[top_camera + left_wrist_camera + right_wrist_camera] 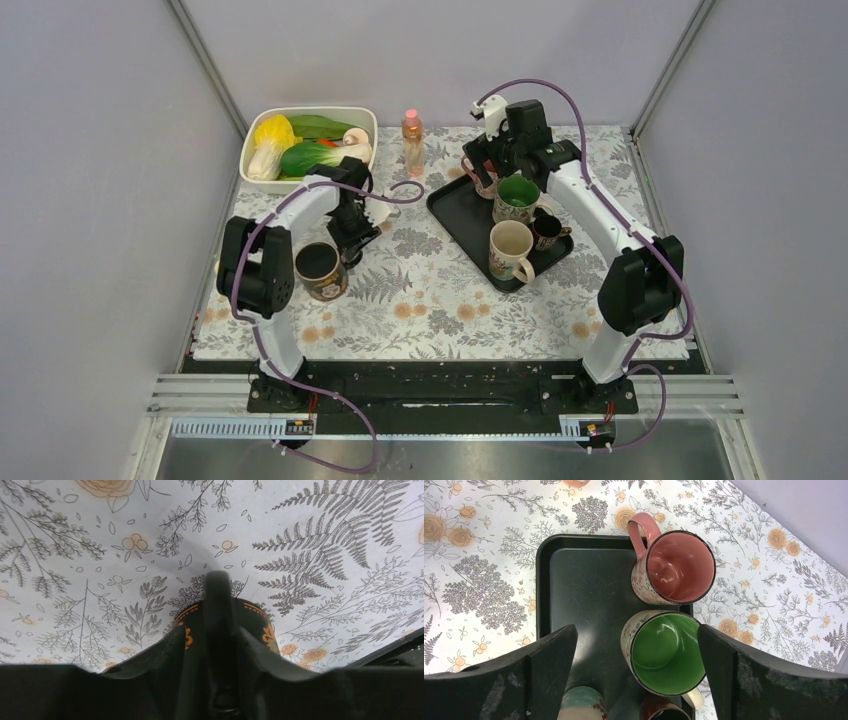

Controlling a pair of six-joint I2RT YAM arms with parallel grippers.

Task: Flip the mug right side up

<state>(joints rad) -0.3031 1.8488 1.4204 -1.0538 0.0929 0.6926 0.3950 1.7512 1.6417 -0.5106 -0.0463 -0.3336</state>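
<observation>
Open floral cloth (pixel 430 300) runs along the front edge. Black mug (pixel 260 622) sits left of tray (pixel 450 205), well apart. Left gripper (pixel 218 630) jaws close beside the mug's handle (pixel 217 595), grip unclear. Right gripper (pixel 636 630) spread wide above the tray's green mug (pixel 664 652). Grey walls (pixel 100 150) stand behind the tray and on both sides.
</observation>
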